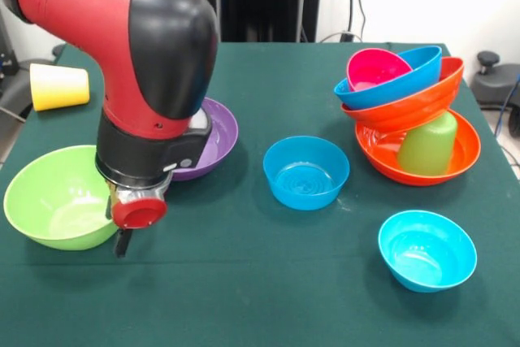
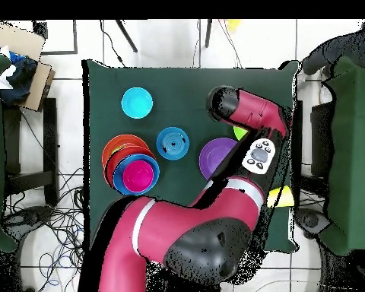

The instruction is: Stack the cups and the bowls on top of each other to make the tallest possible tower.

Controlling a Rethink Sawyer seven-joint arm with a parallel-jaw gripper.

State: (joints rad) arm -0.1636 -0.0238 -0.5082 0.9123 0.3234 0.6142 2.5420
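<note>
Five pieces stacked, five loose, hand low at the lime green bowl

Five pieces make up the tower [image 1: 410, 123] at the right of the front view: an orange bowl [image 1: 455, 160] on the counter [image 1: 244, 282], a light green cup [image 1: 429, 145] upside down inside it, a second orange bowl [image 1: 406, 111] tilted on the cup, then a blue bowl [image 1: 402, 83] holding the pink-red bowl [image 1: 375, 67]. The pile leans toward the picture's left.

Loose pieces, all mouth-up except one: the lime green bowl [image 1: 57, 197] at the left, the purple bowl [image 1: 219, 140] partly behind the arm, another blue bowl [image 1: 306, 171] mid-counter, the small cyan bowl [image 1: 426, 249] near the front. The yellow cup [image 1: 58, 86] lies on its side at the far left, its long axis running roughly left to right, mouth toward the left edge.

The hand [image 1: 123, 237] hangs low at the lime green bowl's right rim; I cannot tell whether it is open or closed, since the wrist hides most of it. In my judgement the lime green bowl is the nearest piece, just left of the hand, with the purple bowl close behind. The tower stands well apart to the right, so anything picked up here must cross the counter and land on a tilted top, which looks risky.
</note>
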